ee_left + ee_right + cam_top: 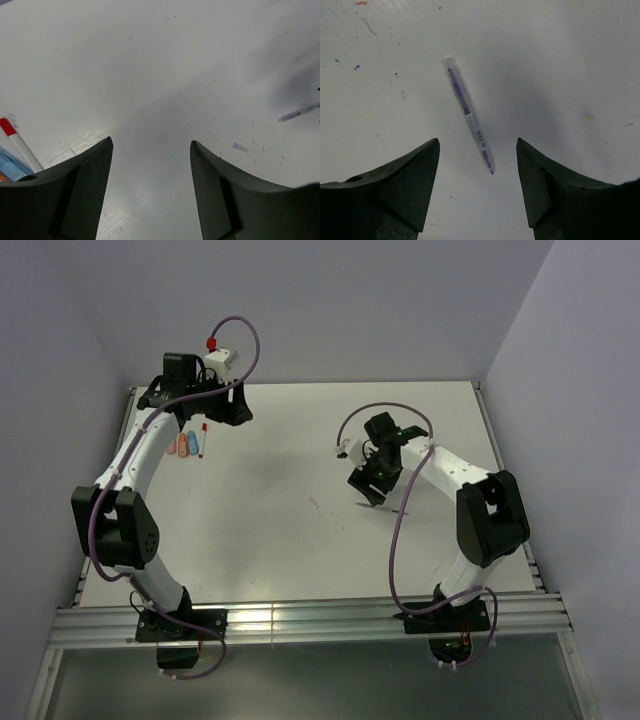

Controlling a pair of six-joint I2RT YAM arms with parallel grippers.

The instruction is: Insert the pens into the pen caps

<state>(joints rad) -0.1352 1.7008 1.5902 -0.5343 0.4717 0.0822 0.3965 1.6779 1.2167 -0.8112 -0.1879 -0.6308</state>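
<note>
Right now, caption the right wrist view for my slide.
Right hand, open, hovers over a thin grey pen lying on the white table.

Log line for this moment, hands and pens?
left hand: open, empty, over table | right hand: open, above thin pen, not gripping | thin pen: flat on table, tip exposed | red-capped white pen: beside left hand

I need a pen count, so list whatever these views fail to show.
Top view: the stubby pens beside the left arm are too small to check for caps.
Left wrist view: the blue pen and the red-capped white pen are cut off by the frame edge and the left claw.
Right wrist view: the print on the thin pen is too small to read.
</note>
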